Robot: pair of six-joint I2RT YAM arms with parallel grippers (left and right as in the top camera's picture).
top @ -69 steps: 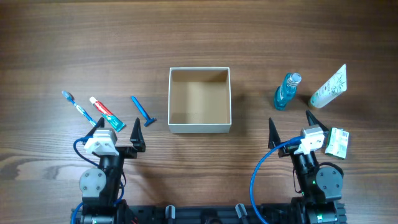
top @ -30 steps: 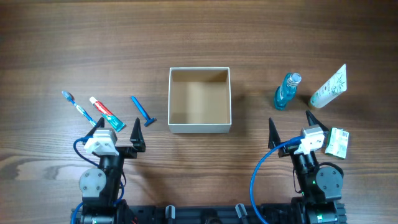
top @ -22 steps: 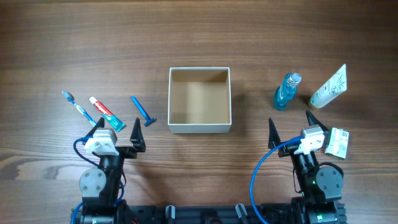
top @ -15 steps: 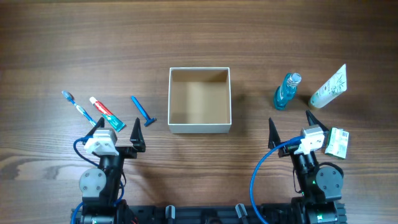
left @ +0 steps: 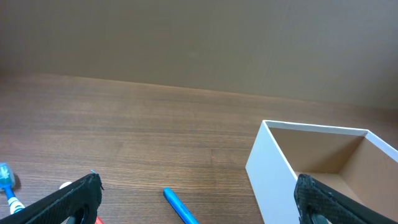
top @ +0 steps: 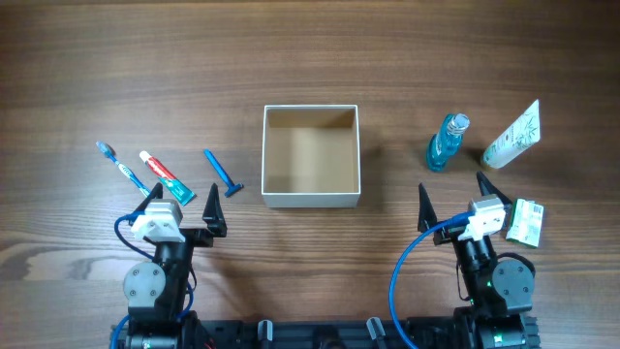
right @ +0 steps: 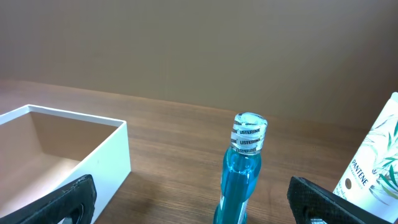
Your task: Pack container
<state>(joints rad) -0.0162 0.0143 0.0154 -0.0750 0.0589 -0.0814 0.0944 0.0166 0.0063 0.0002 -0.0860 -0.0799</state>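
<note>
Table (top: 145, 58): wood-grain top, brown, matt, smooth.
Box (top: 311, 200): thin cardboard; walls white and matt outside, bare tan paperboard inside.
Bottle (top: 444, 147): clear blue plastic, glossy; printed wrap round cap.
Tube (top: 513, 134): white plastic, smooth, slight sheen, green leaf print.
Packet (top: 528, 221): white-green printed wrapper; paper or foil, cannot tell.
Toothbrush (top: 121, 167), razor (top: 223, 174): blue plastic.
Toothpaste (top: 165, 176): printed tube, smooth.
Left claw (top: 182, 194), right claw (top: 451, 186): fingers black, matt, plastic-looking.
</note>
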